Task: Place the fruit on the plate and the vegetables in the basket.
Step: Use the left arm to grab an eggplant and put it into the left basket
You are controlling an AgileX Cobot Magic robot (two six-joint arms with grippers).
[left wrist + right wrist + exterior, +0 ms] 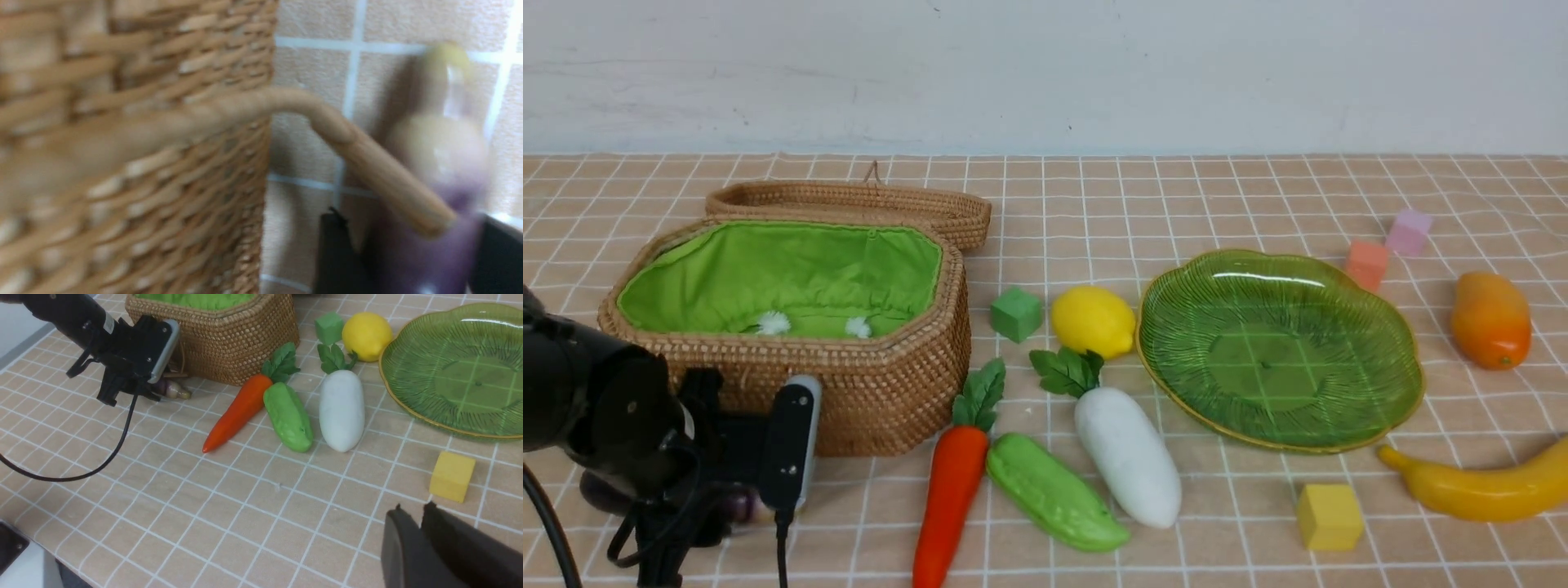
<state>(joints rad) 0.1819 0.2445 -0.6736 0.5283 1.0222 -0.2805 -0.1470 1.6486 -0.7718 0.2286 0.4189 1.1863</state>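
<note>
The purple eggplant (433, 253) lies on the cloth close to the front wall of the wicker basket (882, 384). My left gripper (408, 228) is low over it with a black finger at each side, closing on it. The view is blurred. Carrot (952, 490), cucumber (1054, 500) and radish (1129, 453) lie side by side right of the basket. The lemon (1092, 320) sits next to the green plate (1152, 359), the mango (1490, 320) and banana (1478, 490) to its right. My right gripper (413, 506) hovers shut and holding nothing, near the yellow cube (451, 476).
The basket's wooden toggle (367, 159) hangs just above the eggplant. Its lid (849, 200) lies open behind it. A green cube (1016, 314) sits by the lemon. Pink (1366, 263) and lilac (1409, 231) cubes lie beyond the plate.
</note>
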